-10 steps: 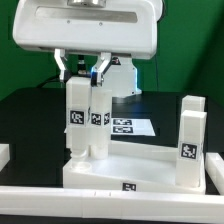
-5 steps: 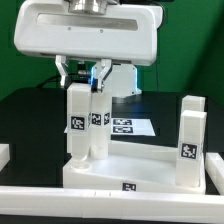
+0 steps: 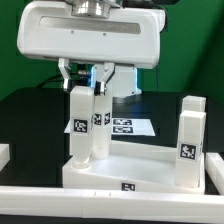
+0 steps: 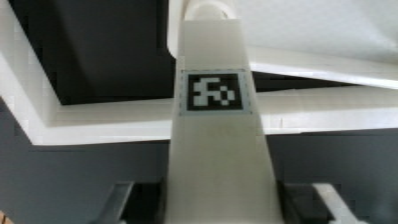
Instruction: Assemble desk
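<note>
The white desk top (image 3: 150, 168) lies flat as a rimmed tray. At its corner on the exterior view's left a white leg (image 3: 78, 130) stands upright, tag facing out. My gripper (image 3: 83, 80) is over its upper end and shut on it, one finger on each side. In the wrist view that same leg (image 4: 215, 130) runs straight out from between my gripper (image 4: 217, 205) down to the tray rim (image 4: 107, 122). A second leg (image 3: 98, 128) stands right beside the held one. A third leg (image 3: 190, 140) stands at the corner on the exterior view's right.
The marker board (image 3: 128, 127) lies on the black table behind the tray. A long white bar (image 3: 100, 205) runs along the front edge. A small white block (image 3: 4, 154) sits at the exterior view's left edge. The arm's white base (image 3: 126, 82) stands behind.
The wrist housing has sunk a little and turned slightly over the held leg. The leg has sunk with it; the other legs and the tray stay where they were.
</note>
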`<state>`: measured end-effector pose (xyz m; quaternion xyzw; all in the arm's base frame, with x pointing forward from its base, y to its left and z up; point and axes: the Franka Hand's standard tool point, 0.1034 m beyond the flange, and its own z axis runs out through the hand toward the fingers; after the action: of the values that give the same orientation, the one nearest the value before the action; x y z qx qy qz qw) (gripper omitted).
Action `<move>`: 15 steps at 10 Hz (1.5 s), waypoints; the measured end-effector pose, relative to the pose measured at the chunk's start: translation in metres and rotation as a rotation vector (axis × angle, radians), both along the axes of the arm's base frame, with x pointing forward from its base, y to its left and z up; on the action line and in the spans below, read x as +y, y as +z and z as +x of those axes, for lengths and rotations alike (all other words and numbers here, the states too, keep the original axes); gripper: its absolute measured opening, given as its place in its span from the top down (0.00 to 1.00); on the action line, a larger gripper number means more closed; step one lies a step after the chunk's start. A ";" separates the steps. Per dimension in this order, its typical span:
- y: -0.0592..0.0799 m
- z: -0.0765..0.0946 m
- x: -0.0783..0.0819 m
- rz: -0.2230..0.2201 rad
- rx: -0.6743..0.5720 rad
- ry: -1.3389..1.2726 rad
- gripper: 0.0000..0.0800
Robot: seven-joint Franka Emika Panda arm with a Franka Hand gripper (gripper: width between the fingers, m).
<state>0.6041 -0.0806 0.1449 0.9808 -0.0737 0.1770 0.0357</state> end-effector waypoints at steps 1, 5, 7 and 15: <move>0.000 0.000 0.000 0.000 0.000 0.001 0.64; -0.009 -0.002 0.001 -0.009 0.006 0.004 0.64; -0.009 -0.002 0.000 -0.010 0.004 0.003 0.64; -0.010 -0.003 0.002 -0.038 -0.056 0.007 0.64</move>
<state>0.6008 -0.0782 0.1352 0.9749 -0.0680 0.2057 0.0518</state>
